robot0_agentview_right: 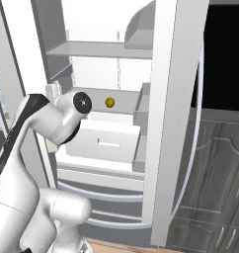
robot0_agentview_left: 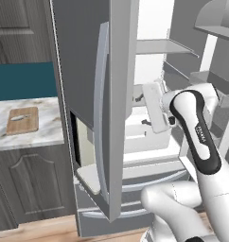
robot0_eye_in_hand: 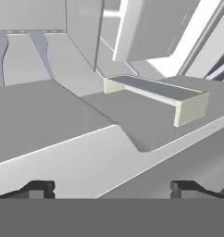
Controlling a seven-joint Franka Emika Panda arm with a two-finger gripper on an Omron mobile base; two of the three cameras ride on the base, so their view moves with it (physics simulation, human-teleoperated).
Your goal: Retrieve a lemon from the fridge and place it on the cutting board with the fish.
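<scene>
— At the fridge [robot0_agentview_right: 166, 123]: doors open, white shelves and drawers exposed. Progress?

— Early stage, by judgement. Reached inside but not yet closed on anything; gripper [robot0_eye_in_hand: 111, 189] spread wide, holding nothing. Cutting board [robot0_agentview_left: 22, 120] waiting on the marble counter [robot0_agentview_left: 45, 132] to the left, fish [robot0_agentview_left: 21, 116] lying on it. Lemon [robot0_agentview_right: 110, 102] sitting untouched on the middle shelf.

— Obscured?

— Fingertips cut off at the hand view's lower edge; lemon absent there. Distance from gripper to lemon impossible to tell.

small mark on arm [robot0_agentview_left: 201, 131] (too blurred to read)
</scene>
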